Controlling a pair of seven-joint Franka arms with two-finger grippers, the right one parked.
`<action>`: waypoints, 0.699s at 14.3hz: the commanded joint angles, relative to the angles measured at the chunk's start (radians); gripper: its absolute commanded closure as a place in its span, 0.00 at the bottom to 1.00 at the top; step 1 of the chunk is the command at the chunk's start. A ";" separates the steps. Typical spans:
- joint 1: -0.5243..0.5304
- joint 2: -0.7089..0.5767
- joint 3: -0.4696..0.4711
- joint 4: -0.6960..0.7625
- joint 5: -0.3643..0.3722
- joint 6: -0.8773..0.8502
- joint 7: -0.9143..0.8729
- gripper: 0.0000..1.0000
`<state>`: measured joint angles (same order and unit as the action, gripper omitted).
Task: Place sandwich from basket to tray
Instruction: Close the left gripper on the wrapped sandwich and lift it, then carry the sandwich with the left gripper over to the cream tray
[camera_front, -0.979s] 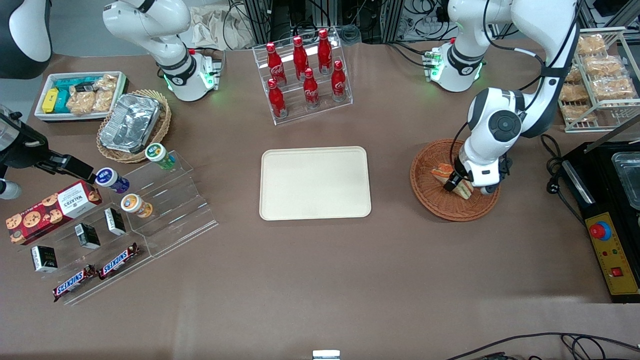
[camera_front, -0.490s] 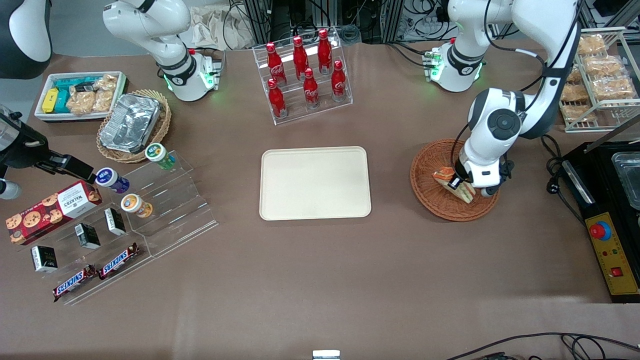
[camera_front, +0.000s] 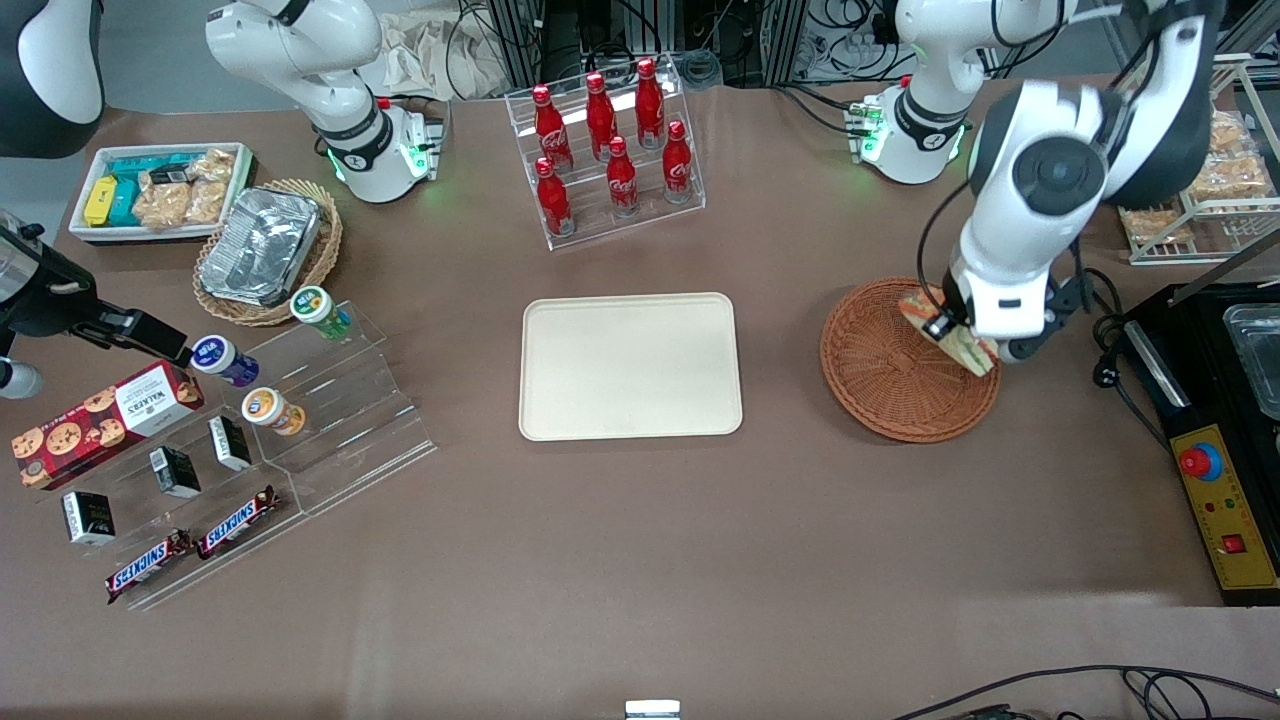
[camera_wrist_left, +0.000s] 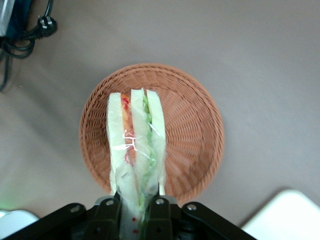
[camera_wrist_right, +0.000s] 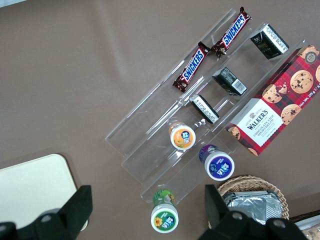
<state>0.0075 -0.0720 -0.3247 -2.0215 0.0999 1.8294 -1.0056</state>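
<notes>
Nearest the front camera, toward the parked arm's end of the worktop (camera_front: 640, 560): two Snickers bars (camera_front: 195, 548) and a Walkers cookie box (camera_front: 105, 422) on a clear acrylic step rack (camera_front: 330, 420).

Mid-worktop: cream tray (camera_front: 630, 366), nothing on it. Its corner also shows in the left wrist view (camera_wrist_left: 287, 217).

Toward the working arm's end: reddish-brown wicker basket (camera_front: 905, 362), nothing lying in it. Left wrist view confirms bare weave (camera_wrist_left: 192, 130).

Left gripper (camera_front: 952, 335) hangs above the basket, over its rim on the working arm's side. Fingers (camera_wrist_left: 159, 212) clamped on the sandwich (camera_front: 950, 334), gripping the wedge at one end. Sandwich is off the basket and airborne; in the wrist view (camera_wrist_left: 136, 150) it sits over the basket centre, plastic-wrapped, with orange-red and green filling between pale bread slices. Well apart from the tray.

Farther from the camera: acrylic stand of red cola bottles (camera_front: 610, 150), farther than the tray. Tan wicker basket with foil container (camera_front: 262, 248) and white bin of snack packets (camera_front: 150, 192) sit toward the parked arm's end.
</notes>
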 joint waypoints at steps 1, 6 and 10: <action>0.002 0.005 -0.043 0.064 -0.029 -0.093 0.192 1.00; 0.000 0.006 -0.184 0.118 -0.059 -0.059 0.269 1.00; -0.020 0.020 -0.301 0.110 -0.051 0.010 0.269 1.00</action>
<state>-0.0029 -0.0706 -0.5933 -1.9256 0.0512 1.8211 -0.7586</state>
